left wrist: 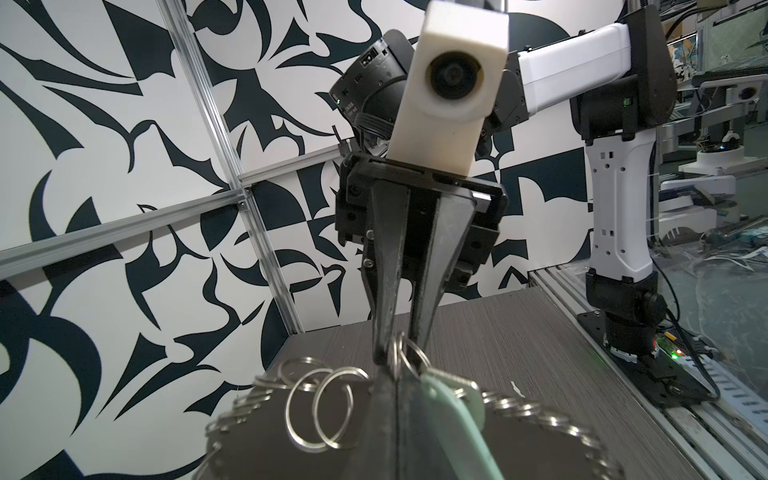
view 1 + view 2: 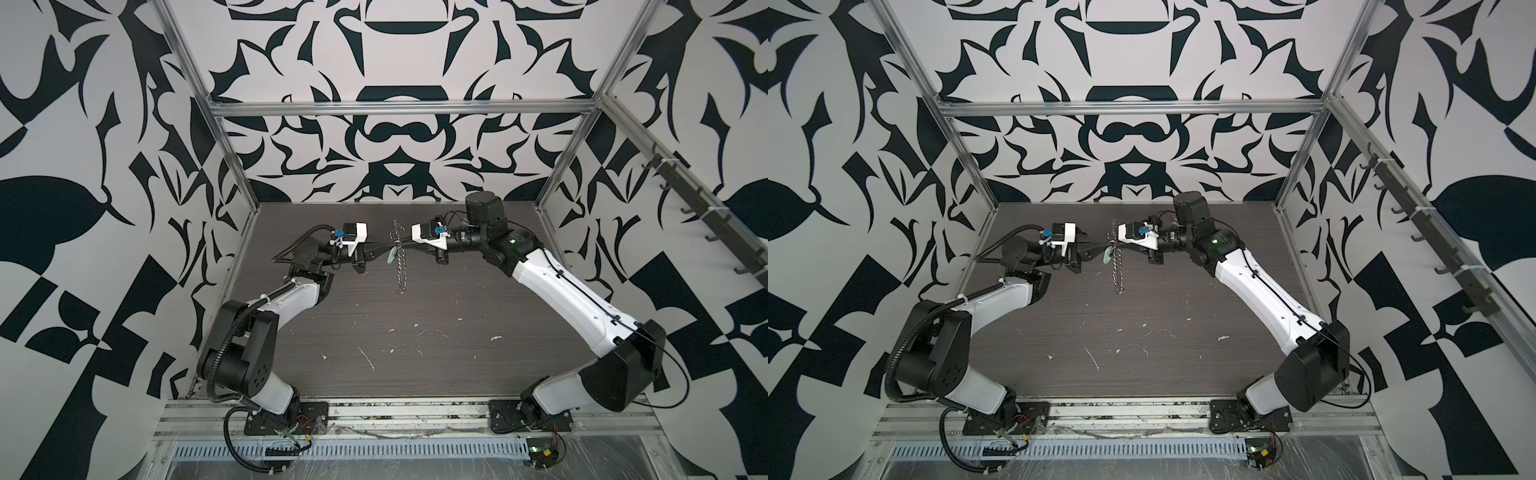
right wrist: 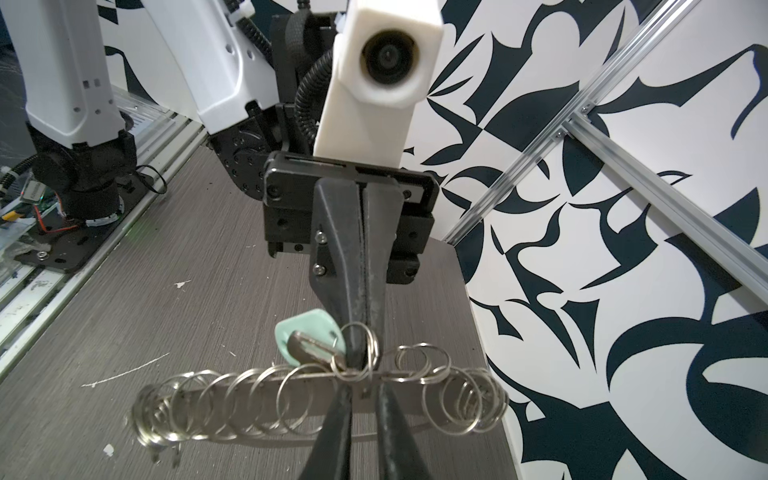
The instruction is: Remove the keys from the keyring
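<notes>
Inspecting fingers first: left gripper (image 3: 360,353) clenched on the keyring (image 3: 249,392) band; right gripper (image 1: 401,351) fingers narrowly apart astride band and a ring (image 3: 373,344), grip not confirmable. The key (image 3: 299,328) hangs on a ring just beside the left tips, all held clear above the table (image 3: 166,249). Hazards: right pinching the band instead of the key's ring, so a pull drags the keyring from the left's thin hold and drops it; loose rings snagging the fingers

- left gripper (image 2: 387,245): tip touching the keyring.
- right gripper (image 2: 406,246): faces the left gripper, keyring between their tips.
- keyring (image 2: 400,274): chain of small silver rings, crossing both grippers' tips.
- tag (image 2: 391,258): pale, just beside the left gripper's tip.
</notes>
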